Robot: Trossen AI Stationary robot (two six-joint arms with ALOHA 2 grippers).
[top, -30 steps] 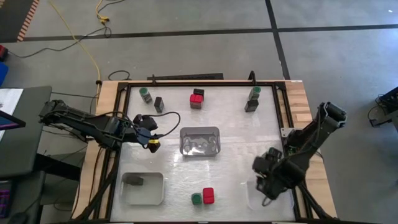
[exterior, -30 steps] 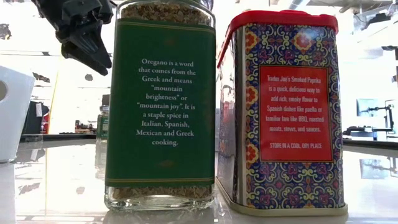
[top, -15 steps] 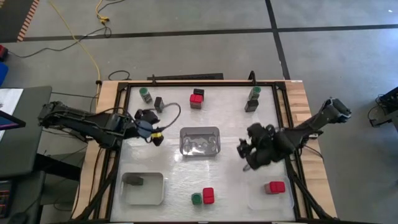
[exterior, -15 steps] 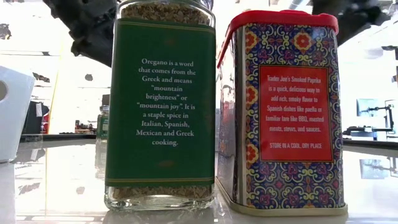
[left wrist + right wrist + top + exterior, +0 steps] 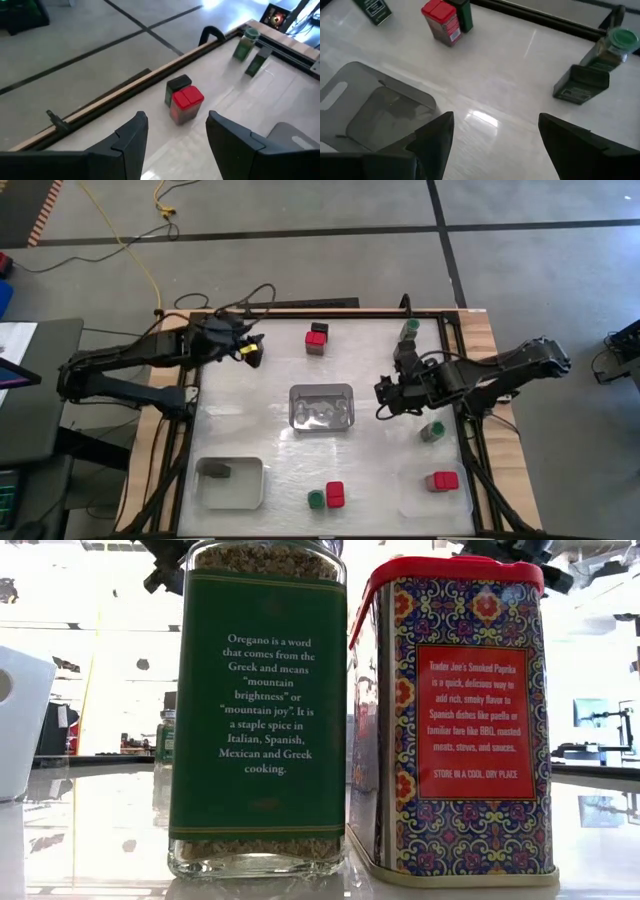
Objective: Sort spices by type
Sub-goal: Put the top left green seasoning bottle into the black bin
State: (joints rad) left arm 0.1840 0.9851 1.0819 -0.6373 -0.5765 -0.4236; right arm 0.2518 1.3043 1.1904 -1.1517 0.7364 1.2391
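I see the spices scattered in small groups, all standing upright with their long axis vertical. At the near edge, an oregano jar [image 5: 257,710] with a green label of white text stands beside a red-lidded smoked paprika tin [image 5: 455,715] patterned in blue and red florals; the two look to be touching.

At the far edge, near the middle, a red-topped box [image 5: 316,339] stands against a dark box [image 5: 319,328] that sits behind it. Toward the far right corner, a green-lidded jar [image 5: 611,49] stands next to a dark rectangular tin [image 5: 581,85], the tin on the side nearer the table's middle.

A clear tray [image 5: 322,407] sits mid-table; it seems to hold nothing, but I can't be sure. The white tray [image 5: 231,482] at the near left corner holds one dark container [image 5: 218,471]. The tray at the near right corner [image 5: 434,492] holds one red-topped box [image 5: 441,480]. Just beyond that tray, by the right edge, stands another green-lidded jar [image 5: 433,430].

The left gripper [image 5: 177,131] hangs over the far left corner, fingers partly open with nothing between them. The right gripper [image 5: 495,132] hangs right of the clear tray, fingers wide apart, gripping nothing.
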